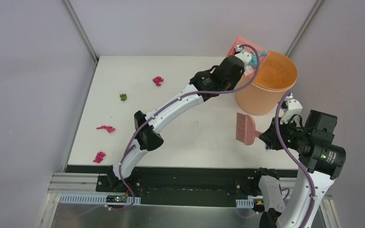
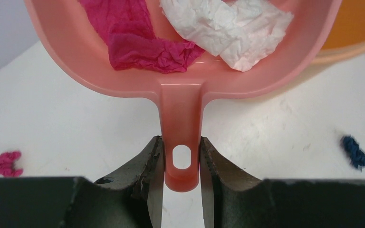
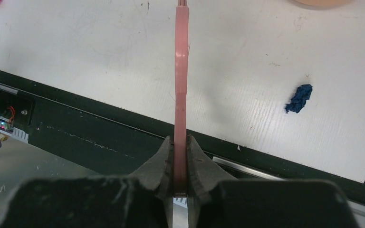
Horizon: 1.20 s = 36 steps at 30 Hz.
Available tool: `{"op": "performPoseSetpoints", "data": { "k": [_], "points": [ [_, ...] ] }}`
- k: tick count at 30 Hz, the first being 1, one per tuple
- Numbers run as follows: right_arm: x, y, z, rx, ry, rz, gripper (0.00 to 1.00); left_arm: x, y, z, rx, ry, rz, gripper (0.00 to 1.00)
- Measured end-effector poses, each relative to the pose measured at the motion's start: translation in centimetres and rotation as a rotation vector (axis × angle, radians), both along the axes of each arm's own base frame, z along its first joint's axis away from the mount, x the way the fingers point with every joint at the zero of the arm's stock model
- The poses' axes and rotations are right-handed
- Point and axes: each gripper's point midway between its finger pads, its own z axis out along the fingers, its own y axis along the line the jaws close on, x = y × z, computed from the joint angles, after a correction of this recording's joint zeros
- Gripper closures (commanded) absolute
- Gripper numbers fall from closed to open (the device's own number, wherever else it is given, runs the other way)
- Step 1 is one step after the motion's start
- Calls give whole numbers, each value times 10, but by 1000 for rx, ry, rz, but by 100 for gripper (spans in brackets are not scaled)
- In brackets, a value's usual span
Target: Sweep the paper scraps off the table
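Note:
My left gripper (image 2: pixel 181 159) is shut on the handle of the pink dustpan (image 2: pixel 180 102). The pan is raised at the back right of the table (image 1: pixel 195 137), by the bucket's rim (image 1: pixel 241 43). Magenta (image 2: pixel 142 47) and white (image 2: pixel 228 28) paper scraps lie in the pan. My right gripper (image 3: pixel 180 164) is shut on the handle of the pink brush (image 1: pixel 244 128), held near the table's front right. Loose scraps on the table: magenta (image 1: pixel 158 80), green (image 1: pixel 123 97), magenta (image 1: pixel 106 128), magenta (image 1: pixel 99 156) and one dark blue (image 3: pixel 299 99).
An orange round bucket (image 1: pixel 266 83) stands at the table's back right, under the raised dustpan. A black strip (image 3: pixel 100 137) runs along the table's front edge, below the brush handle. Grey walls close in the left, back and right.

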Motion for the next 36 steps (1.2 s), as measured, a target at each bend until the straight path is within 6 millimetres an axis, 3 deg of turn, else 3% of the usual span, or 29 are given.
{"op": "performPoseSetpoints", "data": {
  "k": [7, 13, 19, 26, 36],
  "points": [
    [-2, 2, -2, 6, -5, 1, 100, 35, -23, 28, -75, -183, 11, 100],
    [-4, 3, -1, 6, -16, 0, 100, 63, -33, 33, -39, -336, 22, 100],
    [-5, 5, 1, 14, -29, 7, 100, 89, -32, 25, 101, -489, 31, 100],
    [-6, 8, 2, 26, -34, 18, 100, 102, -30, 28, 330, -665, -42, 100],
    [-6, 13, 6, 51, -42, 37, 100, 111, -43, -6, 674, -855, -248, 100]
  ]
}}
